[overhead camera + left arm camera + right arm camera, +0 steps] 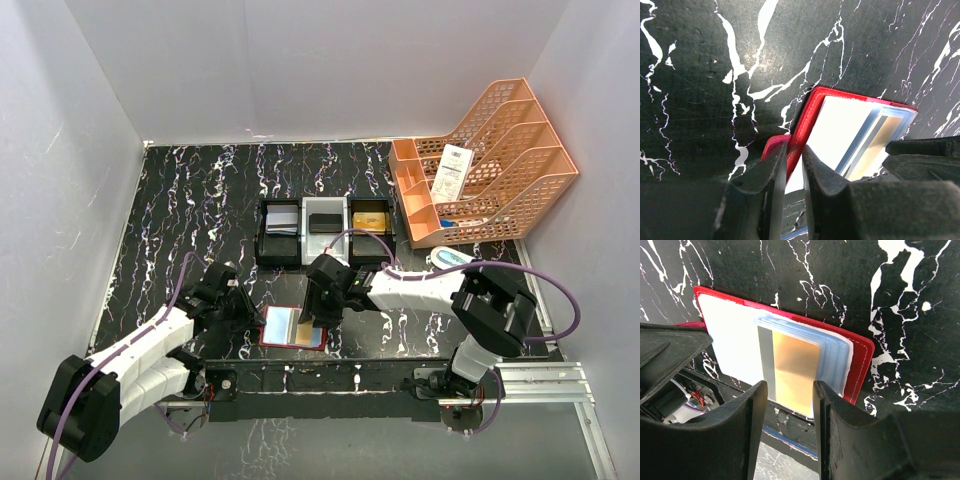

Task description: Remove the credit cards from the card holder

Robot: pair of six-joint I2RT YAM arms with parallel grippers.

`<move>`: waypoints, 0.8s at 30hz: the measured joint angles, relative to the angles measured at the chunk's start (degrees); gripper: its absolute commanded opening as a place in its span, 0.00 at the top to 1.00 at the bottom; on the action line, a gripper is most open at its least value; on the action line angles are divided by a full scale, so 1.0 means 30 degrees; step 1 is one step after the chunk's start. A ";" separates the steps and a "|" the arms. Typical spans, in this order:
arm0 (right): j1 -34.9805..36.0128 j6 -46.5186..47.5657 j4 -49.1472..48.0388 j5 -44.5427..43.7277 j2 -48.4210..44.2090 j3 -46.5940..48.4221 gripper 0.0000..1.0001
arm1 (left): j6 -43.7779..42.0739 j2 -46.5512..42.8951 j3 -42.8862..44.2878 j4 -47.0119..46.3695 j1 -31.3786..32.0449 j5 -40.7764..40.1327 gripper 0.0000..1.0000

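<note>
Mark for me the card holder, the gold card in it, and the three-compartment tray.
card holder (863, 360), right wrist view, on its red right-hand border.
gold card (795, 371), right wrist view, on the middle of its face.
three-compartment tray (279, 258), top view, on the front wall of its left compartment.

Black white-veined tabletop (190, 210), black-and-white three-compartment tray (303, 245) mid-table, orange mesh file rack (545, 165) far right.

One red card holder (862, 357), one gold card (792, 370) showing in it, one three-compartment tray (303, 232), one orange file rack (500, 150) and two grippers (795, 165) (790, 390) are counted.
</note>
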State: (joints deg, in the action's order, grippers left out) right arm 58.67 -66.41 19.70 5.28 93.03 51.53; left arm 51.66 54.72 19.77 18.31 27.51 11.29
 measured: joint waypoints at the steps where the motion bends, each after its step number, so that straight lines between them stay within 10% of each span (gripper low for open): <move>1: 0.0000 -0.0022 0.0022 -0.0080 -0.0102 0.0000 0.60 | -0.0007 0.0000 -0.0007 -0.0007 0.0000 0.0000 0.83; 24: 0.0029 -0.0408 -0.1005 0.0437 0.0153 -0.0459 0.61 | 0.0000 0.0066 -0.0211 -0.0488 0.0124 0.0240 0.87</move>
State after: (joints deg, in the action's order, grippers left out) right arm 58.76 -67.64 16.69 6.59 93.49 50.15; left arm 51.66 54.92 19.14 16.84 27.88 12.01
